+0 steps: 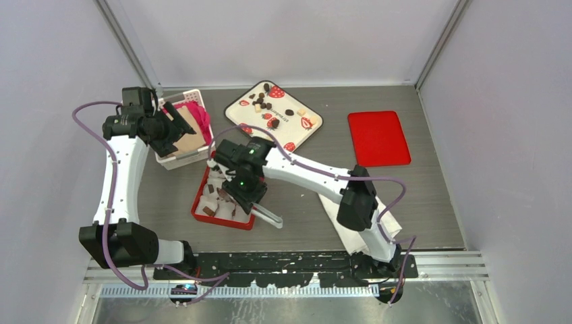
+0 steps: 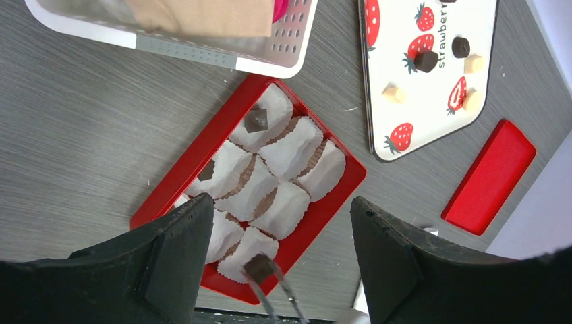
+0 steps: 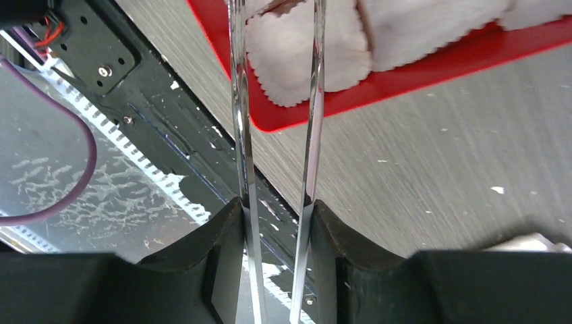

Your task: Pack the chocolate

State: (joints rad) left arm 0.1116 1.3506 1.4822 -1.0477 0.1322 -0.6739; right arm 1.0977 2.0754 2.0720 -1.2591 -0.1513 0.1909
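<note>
over the box [image 2: 185, 162], right hand [image 3: 275, 223] clamps tweezers [image 3: 241, 135] pinching a dark brown chocolate [image 2: 258, 268]; left hand [image 2: 281, 201] gapes empty.

A grey wood-grain table [image 1: 432, 202] fills the floor of the enclosure. Plain pale panels close it in: a back wall [image 1: 290, 34], a left wall [image 1: 40, 61] and a right wall [image 1: 519, 101], met at the rear corners by slanting metal posts [image 1: 128, 40]. Along the near edge runs a ribbed aluminium rail [image 1: 448, 264] beside a black mounting plate [image 1: 303, 260] flecked with white scuffs. The light is even and soft.
</note>
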